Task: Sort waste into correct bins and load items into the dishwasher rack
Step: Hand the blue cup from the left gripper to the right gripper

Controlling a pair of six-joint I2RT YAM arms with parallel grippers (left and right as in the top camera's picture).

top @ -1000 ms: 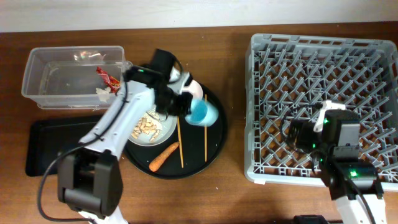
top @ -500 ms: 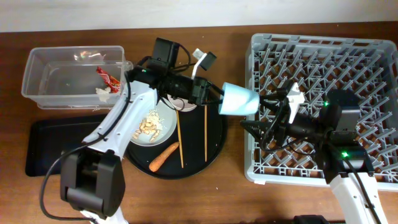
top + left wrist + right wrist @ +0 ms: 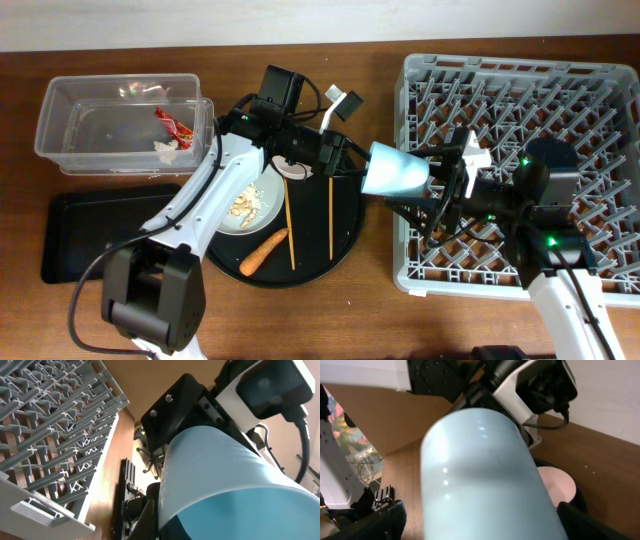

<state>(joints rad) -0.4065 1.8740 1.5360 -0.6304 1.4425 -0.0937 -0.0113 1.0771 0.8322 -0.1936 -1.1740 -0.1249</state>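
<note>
Light-blue cup [image 3: 397,168]: held on its side above the table, between the round black tray and the rack's left wall, free end pointing at the rack.
Left gripper [image 3: 352,163]: clamped on the cup's end that faces away from the rack.
Right gripper [image 3: 428,190]: fingers spread wide, one on each side of the cup's free end; whether they touch it cannot be told.
Rack [image 3: 520,80]: grey lattice crate filling the table's right side.
Round black tray [image 3: 345,240]: middle of the table.
Plate [image 3: 262,215]: pale grey, on the round tray's left part, partly under the left arm, with beige crumbs [image 3: 240,205] on it.
Carrot [image 3: 263,252]: on the round tray, just beside the plate, toward the near edge.
Chopsticks [image 3: 289,225]: two on the round tray, roughly parallel and apart, running from far to near.
Bowl [image 3: 293,170]: far part of the round tray, mostly hidden by the left arm.
Clear tub [image 3: 60,100]: far left corner, holding the red wrapper [image 3: 172,122] and the white scrap [image 3: 163,148].
Shallow black tray [image 3: 70,235]: by the left edge, just on the near side of the tub.
</note>
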